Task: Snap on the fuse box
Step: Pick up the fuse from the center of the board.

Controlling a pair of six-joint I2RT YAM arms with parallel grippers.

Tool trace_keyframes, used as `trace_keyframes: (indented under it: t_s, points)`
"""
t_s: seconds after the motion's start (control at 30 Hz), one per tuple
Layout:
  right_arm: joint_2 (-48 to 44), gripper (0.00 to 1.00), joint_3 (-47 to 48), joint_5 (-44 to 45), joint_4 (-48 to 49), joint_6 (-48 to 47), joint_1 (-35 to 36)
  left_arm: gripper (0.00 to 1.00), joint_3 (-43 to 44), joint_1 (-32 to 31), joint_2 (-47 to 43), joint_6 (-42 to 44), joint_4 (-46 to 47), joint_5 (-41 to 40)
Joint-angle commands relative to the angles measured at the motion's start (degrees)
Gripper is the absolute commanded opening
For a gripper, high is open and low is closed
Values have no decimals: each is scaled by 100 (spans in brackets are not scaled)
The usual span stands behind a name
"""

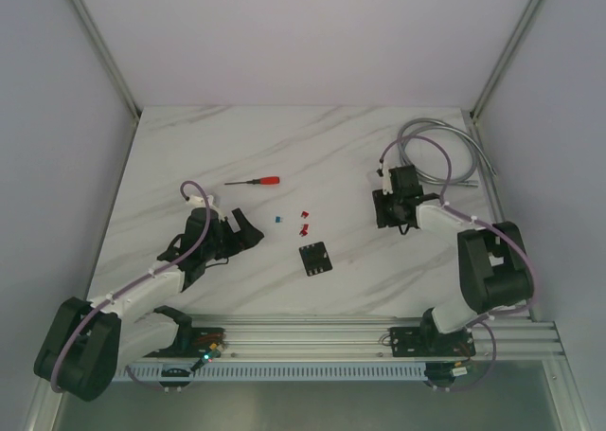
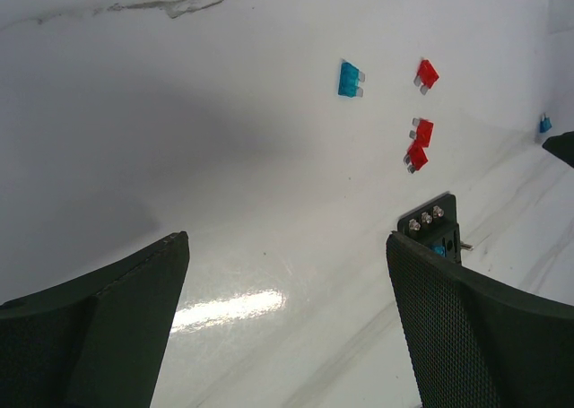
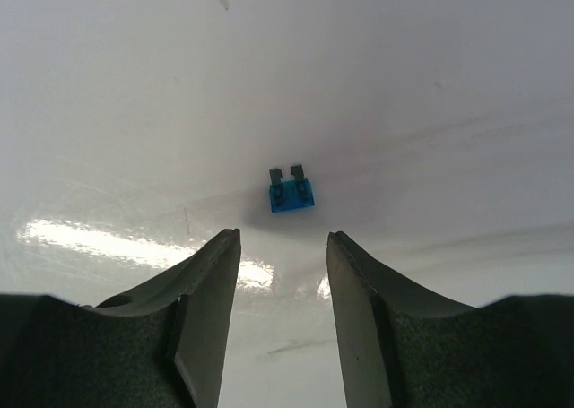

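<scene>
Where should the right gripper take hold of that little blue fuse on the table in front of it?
Grip the blue fuse by its plastic body, across its width, coming straight down from above. It seems to lie flat with both metal blades pointing away from the right gripper, whose open jaws straddle its line.

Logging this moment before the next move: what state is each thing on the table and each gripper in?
fuse box: flat on the table, untouched.
left gripper: jaws wide open, empty.
right gripper: jaws apart, empty.
blue fuse: loose on the table, just ahead of the right jaws.
second blue fuse: loose near the red fuses.
red fuses: loose, not plugged in.
screwdriver: lying flat, untouched.
</scene>
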Motion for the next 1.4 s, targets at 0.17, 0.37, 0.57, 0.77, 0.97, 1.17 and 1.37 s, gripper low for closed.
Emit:
trace_keyframes:
  t_s: [0.17,0.37,0.57,0.77,0.97,1.17,1.37]
  points:
    - [305,49,97,-190,300,-630,-80,100,74,27,-81,-30,-67,84]
    - [397,49,52,-289,471,-853,-137,100,69,31,-92,-12,-67,108]
    - [526,45,90,-450,465,-978,-152,100,68,31,-83,-10,-73,111]
    - [560,39,95,-512,421,-996,-158,100,78,30,-77,-11,-68,118]
    - [561,34,96,-519,327,-988,-163,100,89,31,-64,-15,-74,128]
    - [566,28,105,-500,293,-982,-151,100,90,31,-86,-22,-75,150]
    - [439,21,83,-655,285,-925,-105,100,123,27,-96,-40,-73,220]
